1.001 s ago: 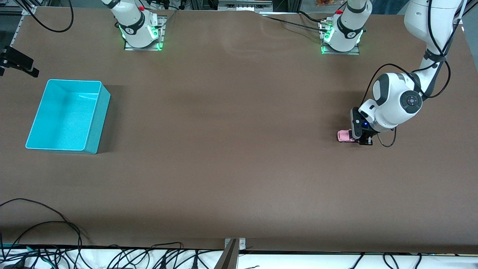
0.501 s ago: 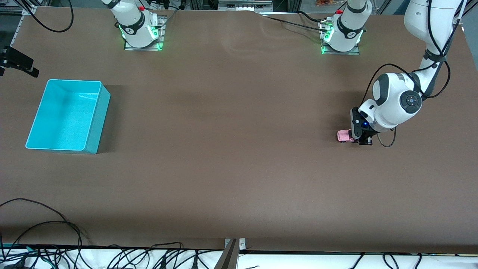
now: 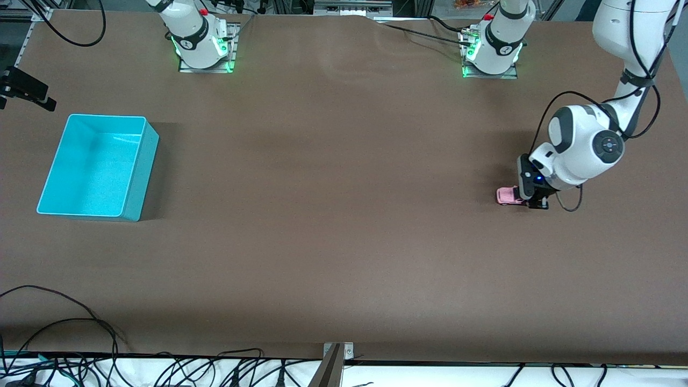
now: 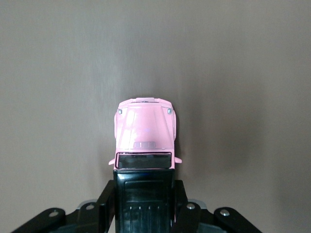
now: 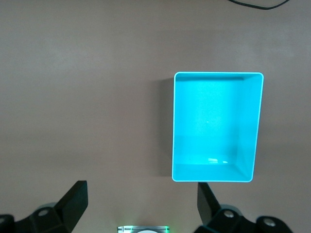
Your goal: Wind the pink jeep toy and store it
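Your left gripper is down at the counter toward the left arm's end, and its fingers are closed tight on the rear of the pink jeep toy. In the left wrist view you can see the pink jeep toy with its pink hood sticking out past the fingers, while the black roof sits clamped between them. The jeep looks level, with its shadow close under it, but you cannot tell from these views whether its wheels touch the counter.

Your right gripper is high up, partly in the front view at its left edge, and the right arm waits. Its fingers stand wide apart with nothing between them. It looks straight down on the turquoise bin, which is open-topped with nothing in it.

In the front view, the turquoise bin sits on the counter toward the right arm's end, well apart from the jeep. The jeep lies about as near to the front camera as the bin's nearer half.
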You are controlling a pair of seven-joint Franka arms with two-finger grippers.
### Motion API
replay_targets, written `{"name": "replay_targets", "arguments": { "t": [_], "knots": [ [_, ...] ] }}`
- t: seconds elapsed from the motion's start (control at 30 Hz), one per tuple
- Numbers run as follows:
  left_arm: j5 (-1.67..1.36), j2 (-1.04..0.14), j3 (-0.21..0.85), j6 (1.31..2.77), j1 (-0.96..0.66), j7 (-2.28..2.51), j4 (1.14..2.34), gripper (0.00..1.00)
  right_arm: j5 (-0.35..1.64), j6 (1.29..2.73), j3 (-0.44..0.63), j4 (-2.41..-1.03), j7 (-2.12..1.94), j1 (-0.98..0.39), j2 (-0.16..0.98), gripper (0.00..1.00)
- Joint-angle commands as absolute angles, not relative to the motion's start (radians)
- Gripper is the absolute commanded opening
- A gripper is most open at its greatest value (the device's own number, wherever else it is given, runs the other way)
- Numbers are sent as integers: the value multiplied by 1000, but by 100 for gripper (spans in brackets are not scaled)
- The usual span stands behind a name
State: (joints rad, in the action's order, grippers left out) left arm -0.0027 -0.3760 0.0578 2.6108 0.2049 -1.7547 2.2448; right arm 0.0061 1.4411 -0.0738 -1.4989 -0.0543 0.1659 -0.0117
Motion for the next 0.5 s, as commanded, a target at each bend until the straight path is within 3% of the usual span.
{"name": "replay_targets", "arguments": {
  "t": [0.0, 0.47],
  "knots": [
    [9, -463, 63, 2625, 277, -1853, 2197, 4, -2, 1425, -77, -1482, -57, 164, -12, 100],
    [9, -502, 63, 2625, 417, -2002, 2141, 4, -2, 1425, -77, -1482, -57, 164, -12, 100]
  ]
}}
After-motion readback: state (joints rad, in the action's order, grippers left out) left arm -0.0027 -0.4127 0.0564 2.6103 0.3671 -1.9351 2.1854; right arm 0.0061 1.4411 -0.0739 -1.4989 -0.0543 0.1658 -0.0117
